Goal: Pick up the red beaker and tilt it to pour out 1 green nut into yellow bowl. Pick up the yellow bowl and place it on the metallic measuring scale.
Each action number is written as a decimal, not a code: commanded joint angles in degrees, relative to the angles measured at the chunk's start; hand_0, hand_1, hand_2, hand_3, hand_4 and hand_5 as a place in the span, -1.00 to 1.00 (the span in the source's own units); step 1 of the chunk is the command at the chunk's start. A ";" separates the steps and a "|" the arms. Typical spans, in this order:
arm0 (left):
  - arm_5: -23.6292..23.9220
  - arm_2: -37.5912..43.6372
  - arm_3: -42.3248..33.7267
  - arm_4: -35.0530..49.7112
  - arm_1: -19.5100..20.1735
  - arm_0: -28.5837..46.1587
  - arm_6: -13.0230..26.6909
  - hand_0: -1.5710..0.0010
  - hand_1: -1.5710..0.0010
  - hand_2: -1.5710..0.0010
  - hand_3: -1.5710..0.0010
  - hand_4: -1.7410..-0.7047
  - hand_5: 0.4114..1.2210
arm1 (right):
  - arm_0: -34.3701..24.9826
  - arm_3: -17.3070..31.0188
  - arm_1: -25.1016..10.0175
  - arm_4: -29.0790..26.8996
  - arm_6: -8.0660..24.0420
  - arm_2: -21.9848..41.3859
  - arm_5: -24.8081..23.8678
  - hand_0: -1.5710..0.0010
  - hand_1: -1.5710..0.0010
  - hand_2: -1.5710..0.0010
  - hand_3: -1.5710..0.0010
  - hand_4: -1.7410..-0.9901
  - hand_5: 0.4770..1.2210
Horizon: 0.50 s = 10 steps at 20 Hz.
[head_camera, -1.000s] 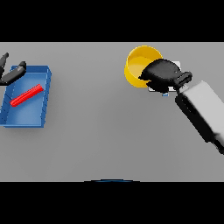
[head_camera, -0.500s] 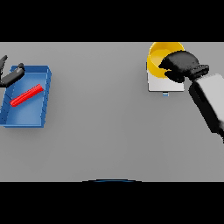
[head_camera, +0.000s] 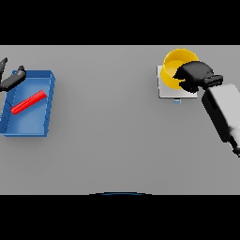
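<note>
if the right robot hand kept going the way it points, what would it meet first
The right robot hand points toward the view's left and already grips the yellow bowl, which sits over the scale. Beyond the bowl, only bare table shows until the blue tray, though height is hard to judge.

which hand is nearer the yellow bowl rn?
Right. The right hand grips the yellow bowl at its rim, over the scale. The left hand is far across the table by the blue tray.
</note>
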 commanded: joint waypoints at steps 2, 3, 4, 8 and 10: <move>-0.07 -0.33 0.09 0.02 -0.45 -0.12 0.20 1.00 1.00 1.00 1.00 0.73 -0.05 | -0.07 1.13 -0.29 0.21 -0.50 -0.12 0.17 -1.00 -1.00 -0.76 -0.80 -1.00 1.00; -0.09 -0.44 0.14 -0.11 -0.44 0.38 -0.31 1.00 1.00 1.00 1.00 0.73 -0.07 | -0.18 1.76 -0.17 0.39 -0.70 -0.10 -0.09 -1.00 -1.00 -0.76 -0.80 -1.00 1.00; -0.24 -0.16 0.18 0.06 -0.15 0.39 -0.51 1.00 1.00 1.00 1.00 0.73 -0.08 | -0.61 2.27 0.18 0.47 -0.67 -0.09 0.07 -1.00 -1.00 -0.75 -0.84 -1.00 1.00; -0.44 -0.46 -0.09 0.25 -0.55 0.26 -0.08 1.00 1.00 1.00 1.00 0.75 -0.11 | -0.76 3.22 0.14 0.42 -0.84 -0.71 0.57 -0.87 -0.64 -0.50 -0.22 -0.71 0.80; -0.44 -0.36 0.13 0.29 -0.55 0.09 0.07 1.00 1.00 1.00 1.00 0.75 -0.11 | -1.32 3.76 0.74 -0.94 0.07 -1.84 2.21 -0.46 -0.22 -0.08 0.12 -0.52 0.44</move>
